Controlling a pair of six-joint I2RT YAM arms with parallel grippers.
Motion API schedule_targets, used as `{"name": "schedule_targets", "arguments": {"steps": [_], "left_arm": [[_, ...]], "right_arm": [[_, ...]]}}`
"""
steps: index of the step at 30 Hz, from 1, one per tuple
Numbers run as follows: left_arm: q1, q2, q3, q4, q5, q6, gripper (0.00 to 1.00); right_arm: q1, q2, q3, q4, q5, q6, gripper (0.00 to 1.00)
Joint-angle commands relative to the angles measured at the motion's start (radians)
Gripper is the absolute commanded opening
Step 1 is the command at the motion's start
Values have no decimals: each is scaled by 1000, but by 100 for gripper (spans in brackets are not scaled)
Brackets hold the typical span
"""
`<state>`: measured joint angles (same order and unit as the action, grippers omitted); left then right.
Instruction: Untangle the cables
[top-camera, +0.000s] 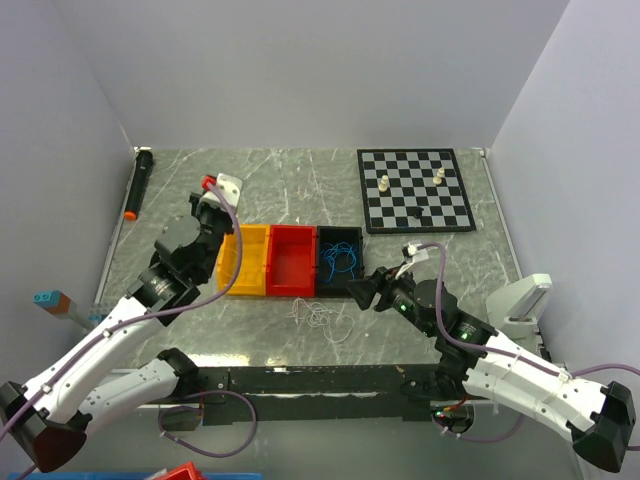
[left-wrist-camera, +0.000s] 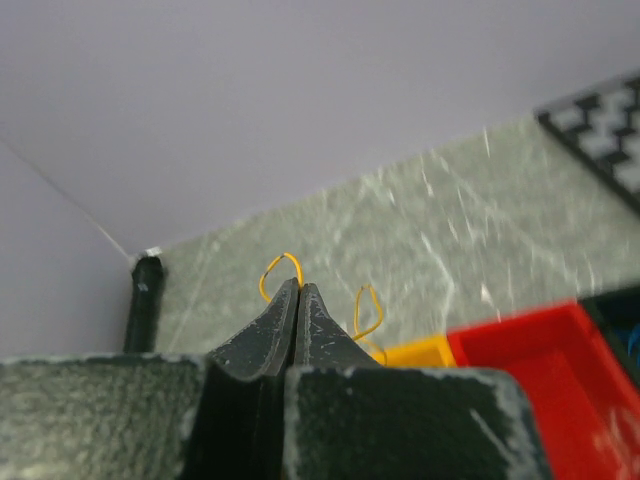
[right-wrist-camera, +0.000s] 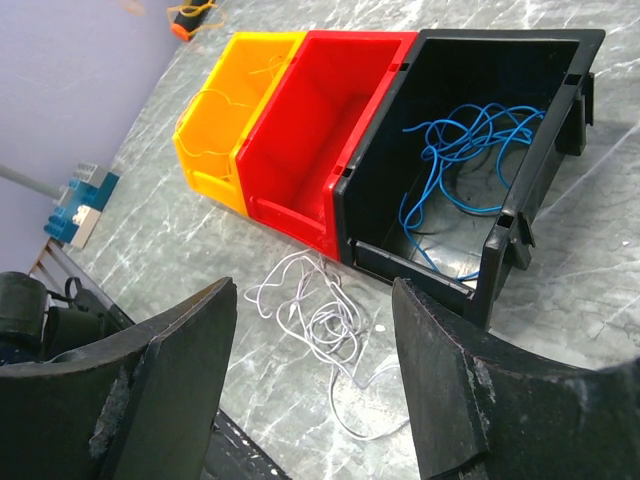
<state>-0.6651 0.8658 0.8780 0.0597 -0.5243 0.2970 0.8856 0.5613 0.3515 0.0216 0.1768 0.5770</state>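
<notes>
My left gripper is shut on a thin yellow-orange cable. One loop of it sticks out above the tips and a second loop hangs beside them, over the yellow bin. In the top view this gripper hovers at the far left corner of that bin. Blue cables lie coiled inside the black bin. White cables lie in a loose tangle on the table in front of the red bin. My right gripper stands open above and near the white tangle, holding nothing.
The yellow bin, red bin and black bin stand side by side mid-table. A chessboard with a few pieces lies at the back right. A black marker lies at the far left, and a blue block sits off the left edge.
</notes>
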Motion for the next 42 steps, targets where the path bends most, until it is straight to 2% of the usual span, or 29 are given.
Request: {"name": "schedule_targets", "arguments": {"steps": [1, 5, 10, 16, 22, 33, 36, 40, 42], "left_arm": [[4, -17, -102, -124, 49, -56, 1], [4, -16, -149, -112, 66, -41, 1], [4, 1, -128, -87, 63, -42, 1], [5, 32, -36, 18, 69, 22, 1], [5, 56, 45, 198, 75, 149, 1], [2, 25, -24, 149, 60, 103, 1], [4, 36, -17, 265, 66, 181, 1], [4, 87, 4, 555, 81, 422, 1], [5, 102, 38, 611, 96, 467, 1]], "right_arm": [[-5, 2, 6, 21, -2, 0, 70], [-5, 0, 1, 21, 0, -2, 70], [-5, 9, 3, 26, -2, -2, 70], [-5, 20, 7, 32, -10, -6, 71], [-5, 28, 6, 41, -16, -3, 71], [-5, 9, 0, 20, -8, -3, 71], [-5, 9, -5, 28, -13, 0, 71], [-5, 20, -2, 32, -14, 4, 71], [-5, 20, -2, 34, -14, 4, 71]]}}
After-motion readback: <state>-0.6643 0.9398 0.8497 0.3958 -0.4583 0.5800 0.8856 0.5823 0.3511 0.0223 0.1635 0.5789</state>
